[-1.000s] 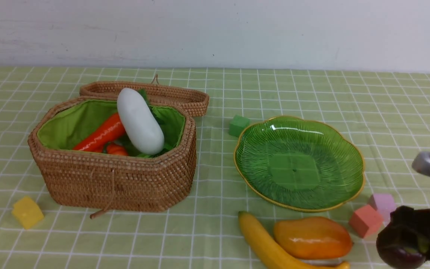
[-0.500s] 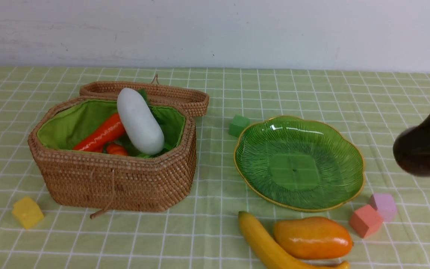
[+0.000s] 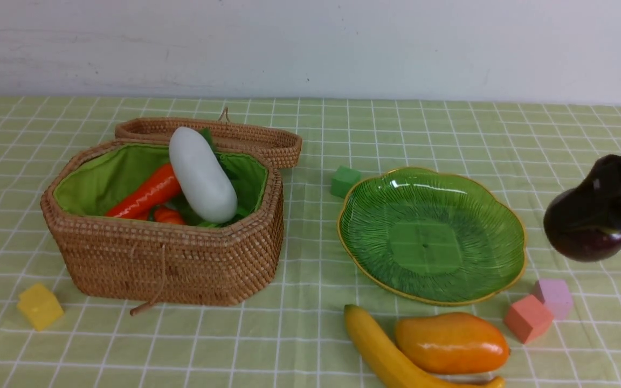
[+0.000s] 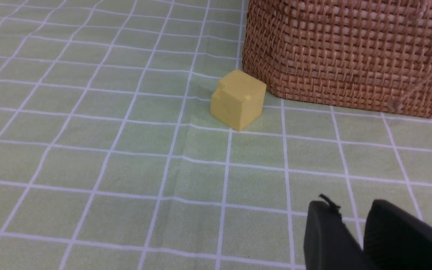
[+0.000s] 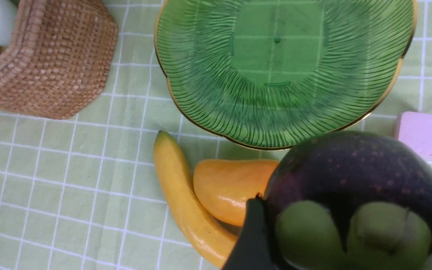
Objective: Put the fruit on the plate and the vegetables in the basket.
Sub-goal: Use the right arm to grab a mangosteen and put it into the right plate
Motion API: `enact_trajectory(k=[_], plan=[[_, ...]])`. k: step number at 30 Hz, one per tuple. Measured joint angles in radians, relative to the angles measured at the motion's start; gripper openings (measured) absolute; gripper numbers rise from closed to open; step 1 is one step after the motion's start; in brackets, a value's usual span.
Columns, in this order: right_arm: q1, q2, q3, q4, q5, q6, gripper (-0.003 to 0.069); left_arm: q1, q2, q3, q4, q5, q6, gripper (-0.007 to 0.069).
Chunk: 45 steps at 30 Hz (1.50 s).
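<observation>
The right tool point(image 3: 609, 213) is closed on the mangosteen point(image 3: 585, 234) and holds it in the air off the right edge of the plate point(image 3: 483, 210), above the surface point(image 3: 299, 334). In the right wrist view one black finger point(image 5: 249, 240) presses against the fruit's side beside its green cap. The plate holds nothing. The banana point(image 3: 380, 350) and the mango point(image 3: 450, 342) lie touching each other on the cloth just in front of the plate. A salmon cube point(image 3: 527, 318) and a lilac cube point(image 3: 554, 295) sit by the plate's near right rim, and a green cube point(image 3: 344, 180) sits at its far left.

The basket point(image 3: 170, 264) stands open on the left with its lid point(image 3: 251, 137) lying behind it. Inside are the white radish point(image 3: 202, 172), the carrot point(image 3: 146, 194) and the pumpkin point(image 3: 169, 215); the gourd is not visible.

The left tool point(image 4: 362, 225) hangs low over the cloth, its jaws only narrowly parted with nothing between them, near a yellow cube point(image 4: 238, 99) just beside the basket wall
</observation>
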Motion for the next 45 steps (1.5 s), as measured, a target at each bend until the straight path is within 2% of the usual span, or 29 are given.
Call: enact_trajectory(k=[8, 17, 23, 33, 42, 45], plan=[[0.087, 0.050, 0.000, -0.003, -0.016, 0.004, 0.0582, 0.000, 0.000, 0.000, 0.000, 0.000, 0.000, 0.0165], [0.130, 0.103, 0.000, -0.018, -0.075, 0.019, 0.0582, 0.000, 0.000, 0.000, 0.000, 0.000, 0.000, 0.0176], [0.133, 0.202, -0.035, -0.017, -0.106, 0.019, 0.0581, 0.000, 0.000, 0.000, 0.000, 0.000, 0.000, 0.0183], [0.133, 0.538, -0.269, -0.026, -0.169, 0.020, 0.0581, 0.000, 0.000, 0.000, 0.000, 0.000, 0.000, 0.0197], [0.133, 0.712, -0.283, -0.026, -0.209, 0.073, 0.0581, 0.000, 0.000, 0.000, 0.000, 0.000, 0.000, 0.0204], [0.133, 0.702, -0.283, -0.026, -0.207, 0.069, 0.0621, 0.000, 0.000, 0.000, 0.000, 0.000, 0.000, 0.0208]])
